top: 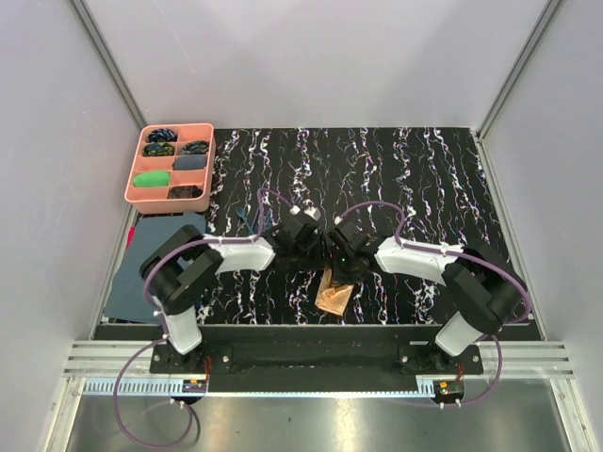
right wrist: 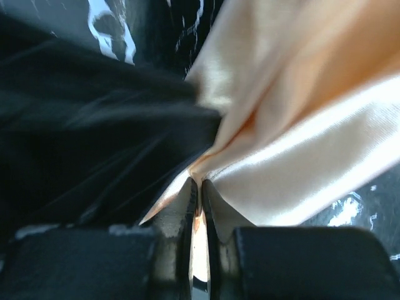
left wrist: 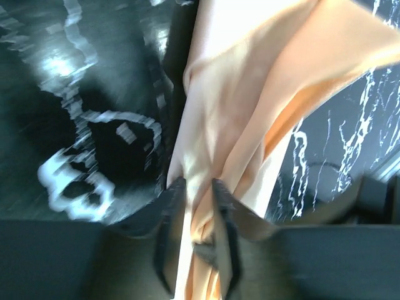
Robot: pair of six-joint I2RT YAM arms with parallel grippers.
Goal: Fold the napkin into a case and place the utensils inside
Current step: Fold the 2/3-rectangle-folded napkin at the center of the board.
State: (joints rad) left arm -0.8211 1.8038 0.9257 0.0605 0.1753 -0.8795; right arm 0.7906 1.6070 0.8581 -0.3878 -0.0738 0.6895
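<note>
The peach-orange napkin [top: 334,292] hangs bunched below both grippers over the near middle of the table. My left gripper [top: 314,241] is partly open and opening around a gathered fold of it; in the left wrist view the fabric [left wrist: 250,94] runs between the fingers [left wrist: 220,194] of that gripper [left wrist: 197,187]. My right gripper [top: 339,249] is shut on a thin edge of the napkin [right wrist: 300,125], pinched at the tips of that gripper [right wrist: 199,185]. The two grippers nearly touch. Slim dark blue shapes [top: 247,222] left of the left gripper may be the utensils; I cannot tell. No folded case shows.
A pink compartment tray [top: 135,179] with small coloured bundles stands at the far left. A dark blue-grey cloth [top: 141,273] lies at the near left, partly under the left arm. The black marbled mat [top: 424,179] covers the table.
</note>
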